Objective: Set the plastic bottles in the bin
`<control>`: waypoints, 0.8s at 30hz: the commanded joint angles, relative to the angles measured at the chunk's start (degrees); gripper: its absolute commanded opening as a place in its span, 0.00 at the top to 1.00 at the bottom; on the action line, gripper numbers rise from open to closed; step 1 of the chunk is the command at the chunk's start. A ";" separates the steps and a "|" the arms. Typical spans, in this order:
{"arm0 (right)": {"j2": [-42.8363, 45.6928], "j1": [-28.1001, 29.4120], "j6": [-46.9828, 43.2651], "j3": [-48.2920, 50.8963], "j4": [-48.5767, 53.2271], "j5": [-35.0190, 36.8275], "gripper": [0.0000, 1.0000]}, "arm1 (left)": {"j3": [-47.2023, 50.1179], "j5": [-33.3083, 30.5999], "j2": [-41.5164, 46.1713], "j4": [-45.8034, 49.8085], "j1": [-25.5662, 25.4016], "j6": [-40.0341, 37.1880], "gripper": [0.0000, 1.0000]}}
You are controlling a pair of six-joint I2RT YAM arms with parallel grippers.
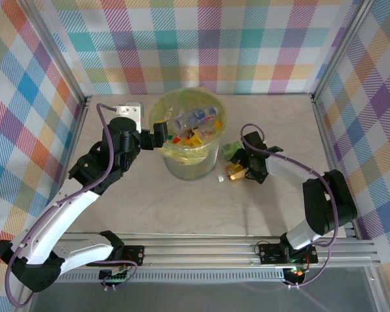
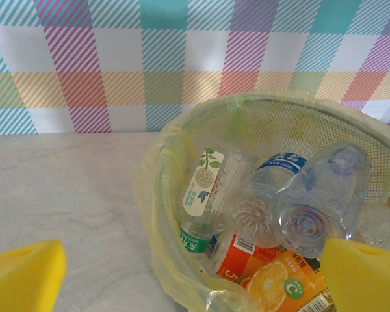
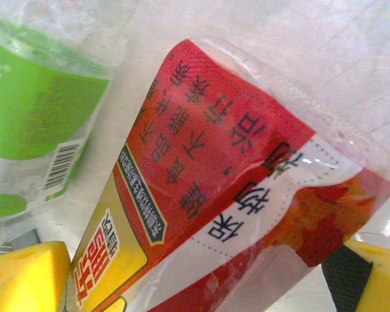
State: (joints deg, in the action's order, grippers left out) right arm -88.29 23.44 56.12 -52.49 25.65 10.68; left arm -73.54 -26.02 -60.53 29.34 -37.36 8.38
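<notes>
The plastic bottles (image 1: 195, 122) lie mostly inside the bin (image 1: 192, 166), which stands near the middle of the far edge of the table (image 1: 182, 211). The left gripper (image 1: 161, 135) hangs at the bin's left rim with its fingers spread wide. Just right of the bin lie a red-labelled bottle (image 3: 214, 169) and a green-labelled bottle (image 3: 32, 110); the right gripper (image 3: 201, 276) is low over the red one, fingers wide on both sides, not clamped.

1. I'm working in a robot test cell, a lab set-up rather than a home.
2. Checked cloth walls (image 1: 201, 39) hang on aluminium posts (image 1: 60, 49).
3. The left arm (image 1: 65, 221) and right arm (image 1: 318, 208) are bolted to a slotted metal rail (image 1: 208, 250) edging a pale table (image 1: 182, 208).
</notes>
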 commanded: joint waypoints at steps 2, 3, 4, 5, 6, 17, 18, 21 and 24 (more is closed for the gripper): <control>1.47 -1.02 -1.18 1.62 1.27 0.15 0.00 | -0.07 0.51 0.58 -1.74 0.10 1.19 0.00; 1.33 -1.07 -1.10 1.89 1.07 -0.15 0.00 | -0.11 0.45 0.51 -1.74 0.10 1.20 0.00; 1.15 -1.12 -1.02 2.23 0.75 -0.44 0.00 | -0.06 0.52 0.53 -1.79 0.10 1.35 0.00; 0.95 -1.16 -0.93 2.59 0.44 -0.72 0.00 | -0.03 0.61 0.55 -1.75 0.10 1.44 0.00; 0.78 -1.12 -0.85 2.82 0.17 -0.87 0.00 | -0.03 0.63 0.57 -1.72 0.10 1.46 0.00; -1.26 -1.12 -1.63 3.96 -2.47 -3.23 0.04 | -0.27 1.23 0.16 -1.13 0.10 2.45 0.00; -1.36 -1.11 -1.58 4.18 -2.81 -3.71 0.04 | -0.28 1.41 0.09 -0.96 0.10 2.55 0.00; -1.27 -0.86 -1.27 5.17 -3.67 -4.85 0.03 | -0.17 1.75 -0.02 -0.61 0.15 3.19 0.00; -1.31 -0.20 -1.56 5.25 -2.53 -4.50 0.01 | -0.07 1.85 0.04 -0.43 0.12 3.57 0.00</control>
State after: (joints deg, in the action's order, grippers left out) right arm -88.99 22.68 55.05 -47.75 22.74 6.92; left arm -73.54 -24.91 -60.58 29.41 -37.36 10.74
